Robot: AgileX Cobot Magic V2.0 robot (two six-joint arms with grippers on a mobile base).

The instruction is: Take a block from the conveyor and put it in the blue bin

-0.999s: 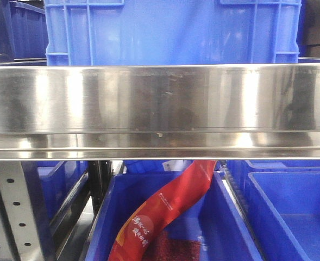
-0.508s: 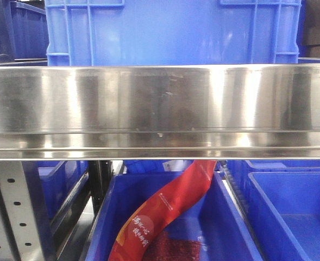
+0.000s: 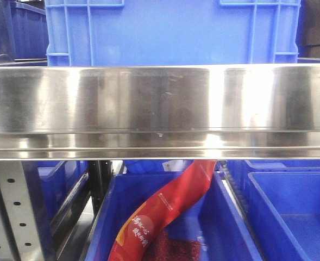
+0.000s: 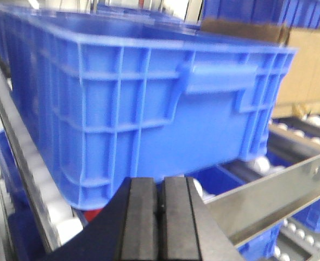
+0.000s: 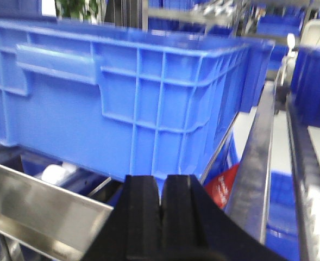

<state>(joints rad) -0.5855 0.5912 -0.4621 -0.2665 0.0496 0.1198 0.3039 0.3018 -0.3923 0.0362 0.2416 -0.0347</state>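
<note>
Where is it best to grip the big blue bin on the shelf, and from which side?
Probably the handle bar high on the near end wall of the blue bin, approached from the front, hooking under it: it juts from the ribbed wall.

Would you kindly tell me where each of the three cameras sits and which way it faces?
Front view: low, facing a brushed steel rail, a ribbed blue plastic crate above, a red printed packet below; no robot visible.
Left wrist: behind the shut left claw, facing the crate's handle side.
Right wrist: behind the shut right claw, facing the crate's opposite corner.
All share the crate and rail.
</note>
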